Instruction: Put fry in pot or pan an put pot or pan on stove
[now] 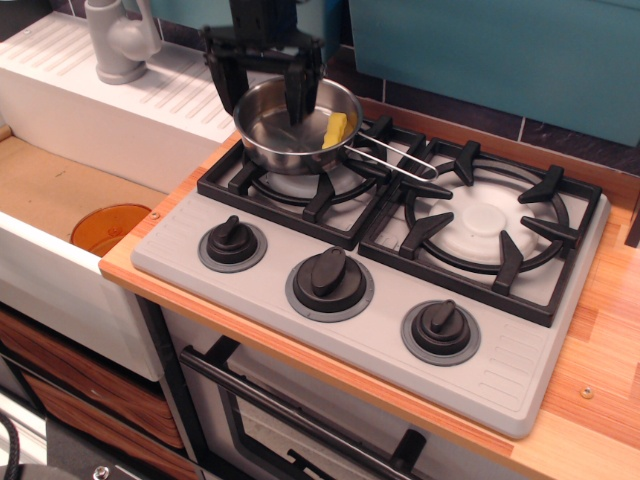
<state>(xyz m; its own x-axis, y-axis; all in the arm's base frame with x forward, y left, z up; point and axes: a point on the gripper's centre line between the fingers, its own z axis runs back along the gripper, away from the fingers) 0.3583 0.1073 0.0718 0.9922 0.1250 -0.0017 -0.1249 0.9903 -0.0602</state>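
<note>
The shiny steel pan sits on the left burner of the grey stove, its wire handle pointing right. The yellow crinkle-cut fry lies inside it against the right wall. My gripper is open just above the pan's back edge. Its left finger hangs outside the rim and its right finger hangs inside the pan. It holds nothing.
The white sink with its grey tap stands to the left, with an orange disc in the lower basin. Three black knobs line the stove's front. The right burner is bare. The wooden counter runs along the right.
</note>
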